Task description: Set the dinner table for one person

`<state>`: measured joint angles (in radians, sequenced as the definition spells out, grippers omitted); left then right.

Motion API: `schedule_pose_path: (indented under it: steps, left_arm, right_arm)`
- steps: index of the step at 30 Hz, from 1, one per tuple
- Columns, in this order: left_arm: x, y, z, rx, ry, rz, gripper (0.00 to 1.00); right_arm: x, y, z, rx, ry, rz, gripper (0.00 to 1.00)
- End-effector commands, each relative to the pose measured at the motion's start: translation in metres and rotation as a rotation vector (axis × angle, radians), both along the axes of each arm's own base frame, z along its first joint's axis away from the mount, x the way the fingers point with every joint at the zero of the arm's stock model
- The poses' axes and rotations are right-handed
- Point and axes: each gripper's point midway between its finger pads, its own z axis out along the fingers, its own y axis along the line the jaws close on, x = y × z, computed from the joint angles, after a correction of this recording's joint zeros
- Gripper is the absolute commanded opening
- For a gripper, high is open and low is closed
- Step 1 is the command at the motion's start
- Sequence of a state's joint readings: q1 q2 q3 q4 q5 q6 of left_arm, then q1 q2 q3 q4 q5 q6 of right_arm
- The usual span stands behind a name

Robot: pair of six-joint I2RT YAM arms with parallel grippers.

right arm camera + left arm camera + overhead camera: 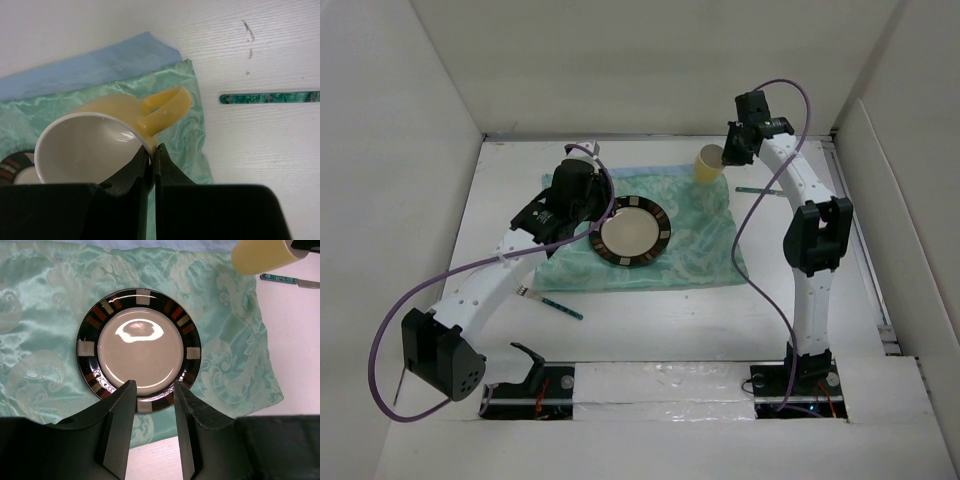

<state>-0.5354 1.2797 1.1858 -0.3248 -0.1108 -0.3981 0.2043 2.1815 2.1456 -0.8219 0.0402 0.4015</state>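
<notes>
Top external: right arm (812, 240) extended far, end effector (729, 153) pinching mug (708, 164).

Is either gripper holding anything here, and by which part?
The right gripper pinches the yellow mug by its rim, beside the handle. The left gripper, open near the plate, holds nothing.

I note tall plain white wall panels (390, 150) closing the left, far and right sides. Large flat matte white tabletop (660, 320), faint grain visible, evenly lit. A few dark scuff marks (247, 35) on its surface.
</notes>
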Motion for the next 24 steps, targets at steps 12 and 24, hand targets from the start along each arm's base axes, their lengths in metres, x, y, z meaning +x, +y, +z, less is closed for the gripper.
schedule_pose_path:
  steps: [12,24]
  left_arm:
    - [-0.014,0.003,0.020,-0.065,-0.060,-0.014,0.33]
    - [-0.012,0.003,0.017,-0.057,-0.057,-0.012,0.33]
  right_arm:
    - [0.021,0.015,-0.014,-0.013,-0.007,-0.001,0.00]
    - [0.033,0.002,0.040,0.075,-0.124,-0.025,0.62]
